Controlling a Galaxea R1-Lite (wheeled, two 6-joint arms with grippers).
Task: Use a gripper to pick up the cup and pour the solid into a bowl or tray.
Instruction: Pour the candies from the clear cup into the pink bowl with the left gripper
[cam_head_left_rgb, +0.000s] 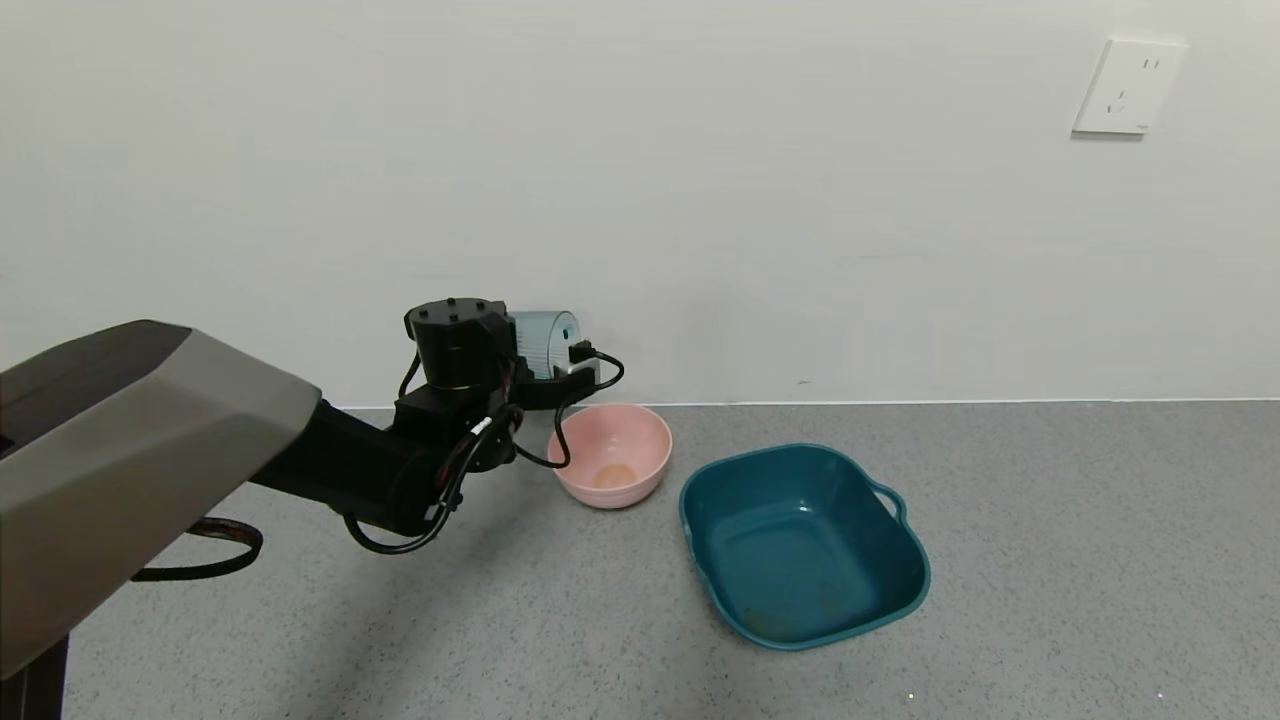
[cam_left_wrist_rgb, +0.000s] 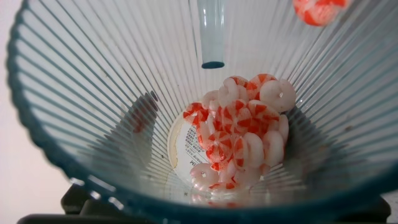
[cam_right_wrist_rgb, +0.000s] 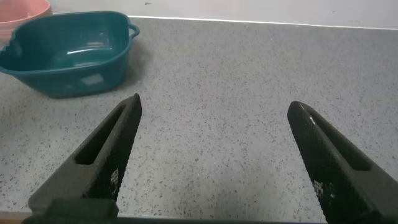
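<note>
clamped on the cup (cam_head_left_rgb: 545, 343), left gripper (cam_head_left_rgb: 560, 372) jaws, holding it tipped on its side above the far-left rim of the pink bowl (cam_head_left_rgb: 640, 470), mouth toward the wrist. inside the cup, seen from the left wrist, orange-red and white solid (cam_left_wrist_rgb: 239, 134) heaped against the lower wall and base, one piece (cam_left_wrist_rgb: 318, 9) apart up at the rim. down-right of those jaws, just beside the bowl, a dark teal tray (cam_head_left_rgb: 900, 590) on the speckled grey counter (cam_head_left_rgb: 1080, 540). spread wide, right gripper (cam_right_wrist_rgb: 217, 155) jaws, well above bare counter, tray and bowl well off to one side.
</note>
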